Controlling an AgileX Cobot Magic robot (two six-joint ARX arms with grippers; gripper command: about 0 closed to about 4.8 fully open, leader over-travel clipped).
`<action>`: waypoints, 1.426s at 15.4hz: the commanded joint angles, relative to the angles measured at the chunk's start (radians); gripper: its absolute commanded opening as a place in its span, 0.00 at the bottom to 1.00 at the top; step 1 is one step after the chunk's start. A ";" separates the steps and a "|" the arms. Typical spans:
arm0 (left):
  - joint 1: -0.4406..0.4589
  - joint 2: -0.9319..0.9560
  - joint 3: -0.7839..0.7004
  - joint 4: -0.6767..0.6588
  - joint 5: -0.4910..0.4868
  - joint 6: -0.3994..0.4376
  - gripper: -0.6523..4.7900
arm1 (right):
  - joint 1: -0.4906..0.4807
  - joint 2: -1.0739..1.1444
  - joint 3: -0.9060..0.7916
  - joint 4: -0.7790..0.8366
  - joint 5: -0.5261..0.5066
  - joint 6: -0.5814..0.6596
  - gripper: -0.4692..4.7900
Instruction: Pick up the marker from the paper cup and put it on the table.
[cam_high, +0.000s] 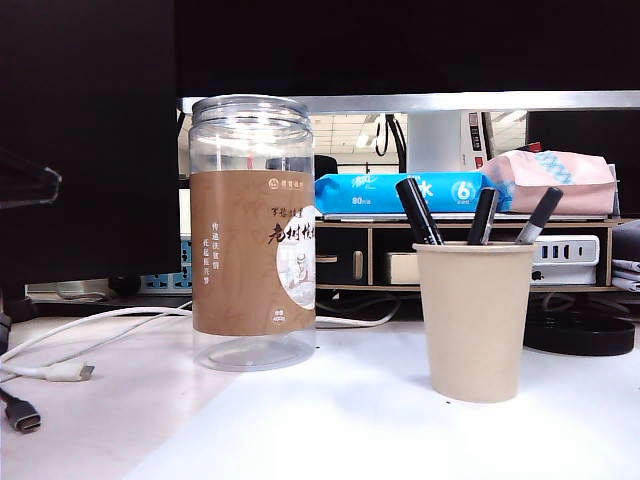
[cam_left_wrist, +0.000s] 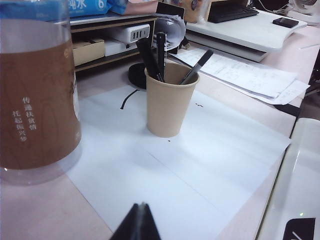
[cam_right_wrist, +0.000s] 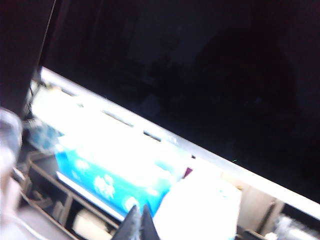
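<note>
Standing in the paper cup, the marker is untouched; left claw and right claw both closed, empty

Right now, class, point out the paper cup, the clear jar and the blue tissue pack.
paper cup (cam_high: 473, 325): exterior view, middle of its front wall.
clear jar (cam_high: 252, 250): exterior view, on its brown label.
blue tissue pack (cam_high: 385, 192): exterior view, its front face.

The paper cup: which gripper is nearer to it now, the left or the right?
Left, as far as visible. The left gripper is shut, low over the white sheet with the paper cup ahead. The right gripper, shut, faces the shelf; no cup in its view.
</note>
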 joint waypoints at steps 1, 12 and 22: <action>-0.001 0.000 -0.001 -0.010 0.009 0.003 0.11 | -0.001 0.138 0.139 -0.076 -0.035 0.071 0.08; -0.001 0.000 -0.001 -0.010 0.010 0.003 0.11 | 0.111 0.628 0.294 -0.234 -0.387 0.030 0.08; -0.001 0.000 -0.001 -0.010 0.009 0.003 0.11 | 0.383 0.742 0.294 -0.211 -0.188 -0.098 0.08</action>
